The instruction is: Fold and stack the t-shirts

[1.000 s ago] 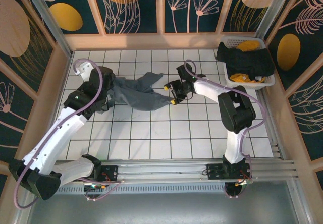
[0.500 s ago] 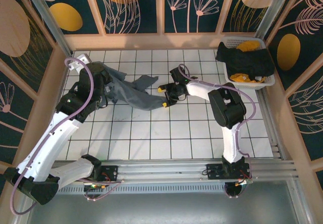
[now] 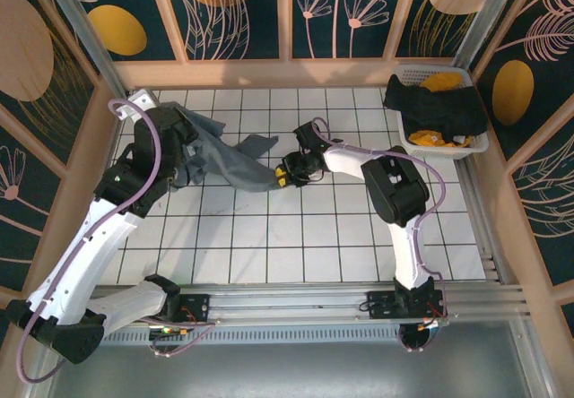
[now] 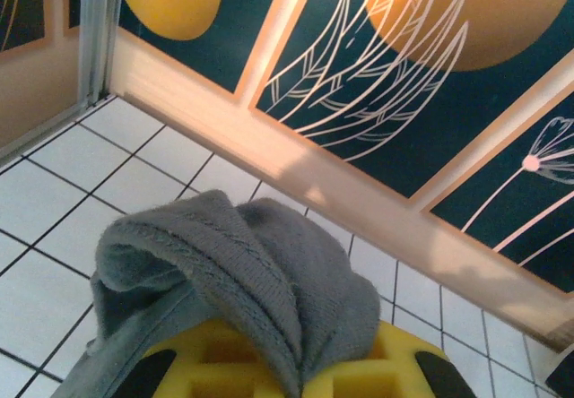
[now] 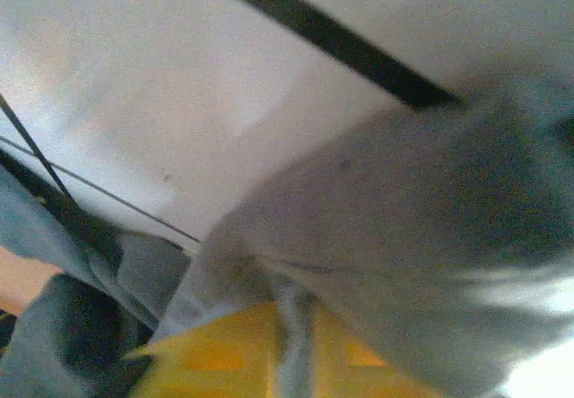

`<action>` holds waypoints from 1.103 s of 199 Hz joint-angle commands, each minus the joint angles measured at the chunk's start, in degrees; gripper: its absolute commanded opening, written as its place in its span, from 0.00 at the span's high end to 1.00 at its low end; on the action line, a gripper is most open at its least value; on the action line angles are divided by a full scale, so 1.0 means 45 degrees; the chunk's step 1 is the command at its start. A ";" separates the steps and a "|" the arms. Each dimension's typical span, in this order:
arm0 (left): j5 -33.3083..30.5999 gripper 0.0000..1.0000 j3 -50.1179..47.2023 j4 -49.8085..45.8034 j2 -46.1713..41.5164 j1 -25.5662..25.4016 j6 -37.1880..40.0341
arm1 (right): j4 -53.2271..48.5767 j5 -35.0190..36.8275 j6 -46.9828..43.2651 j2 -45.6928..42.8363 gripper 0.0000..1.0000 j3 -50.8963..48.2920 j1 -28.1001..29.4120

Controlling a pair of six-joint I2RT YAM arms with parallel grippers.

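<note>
A slate blue-grey t-shirt (image 3: 235, 163) hangs bunched between my two grippers over the back left of the white tiled table. At the shirt's left end, my left gripper (image 3: 184, 150) is shut on it. In the left wrist view a thick fold of the grey cloth (image 4: 251, 263) is pinched between the yellow fingers (image 4: 202, 362) of that gripper (image 4: 300, 367). My right gripper (image 3: 282, 176) is closing on the shirt's lower right corner, close to the table. In the right wrist view, grey cloth (image 5: 404, 210) runs into that gripper (image 5: 291, 353). A black tee (image 3: 430, 102) and a mustard-yellow tee (image 3: 444, 82) lie in the basket.
A white plastic laundry basket (image 3: 408, 73) stands at the back right corner, against the patterned wall. Wooden-framed walls (image 3: 242, 73) close in the table at the back and on both sides. Bare white tiles (image 3: 296, 237) stretch across the table's near half.
My right gripper has moved left to the shirt's lower corner and is closing on it. The left arm has lifted its end of the shirt higher.
</note>
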 commanded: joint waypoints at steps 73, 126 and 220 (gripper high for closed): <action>0.1165 1.00 0.1521 0.3035 0.0723 0.0067 0.1547 | -0.0887 0.5595 -0.6106 -0.3869 1.00 0.2708 -0.2380; 0.1979 0.97 0.2840 0.4101 0.1154 0.0067 0.2172 | -0.0115 0.6881 -1.0158 -0.6504 1.00 0.3719 -0.3592; 0.4336 0.83 0.2021 0.6140 -0.0587 0.0067 0.0657 | 0.0603 0.9165 -1.2479 -0.9978 1.00 0.4199 -0.4394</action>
